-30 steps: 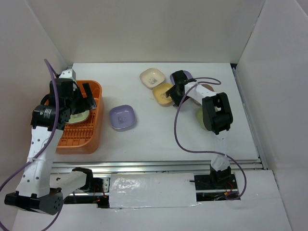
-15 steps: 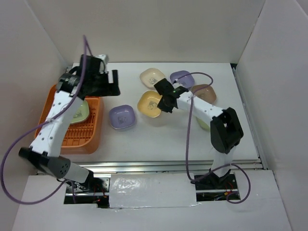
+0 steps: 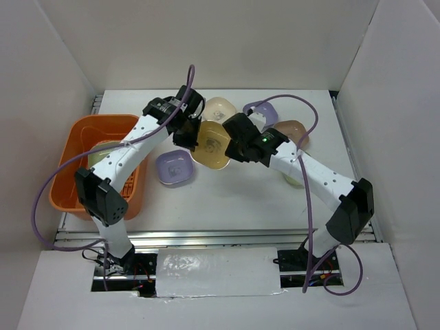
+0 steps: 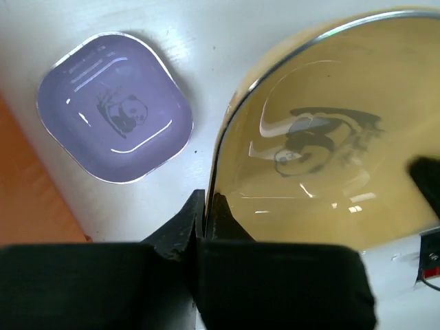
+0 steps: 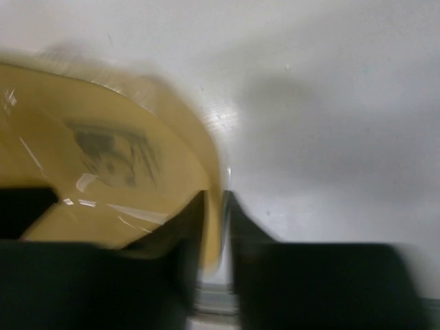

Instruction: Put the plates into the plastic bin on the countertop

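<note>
Flat white countertop (image 3: 227, 203), walled by white panels, under everything. At its left side, the orange rectangular plastic bin (image 3: 74, 137), with one pale green plate (image 3: 103, 148) lying inside.

Over mid-table, between bin and far cluster of dishes, two arms bent inward to meet at one thing: the yellow rounded-square plate (image 3: 210, 143) with a dark centre print, held off the surface and tilted. Reads as a handover toward the bin, probably for want of reach on the right side.

Pinched on the rim nearest the bin by the left gripper (image 3: 187, 130), fingers drawn narrow around the edge; pinched on the opposite rim by the right gripper (image 3: 232, 148), fingers likewise closed tight on it. Held from both sides at once, then. Calls for a release on the right before any pull, or risks a tug or a dropped dish.

Flat on the counter just beside the bin, a lavender rounded-square plate (image 3: 173, 167) with a panda print. Farther back, a cream plate (image 3: 221, 106), a second lavender one and a brown plate (image 3: 294, 129), all well apart from the bin.
</note>
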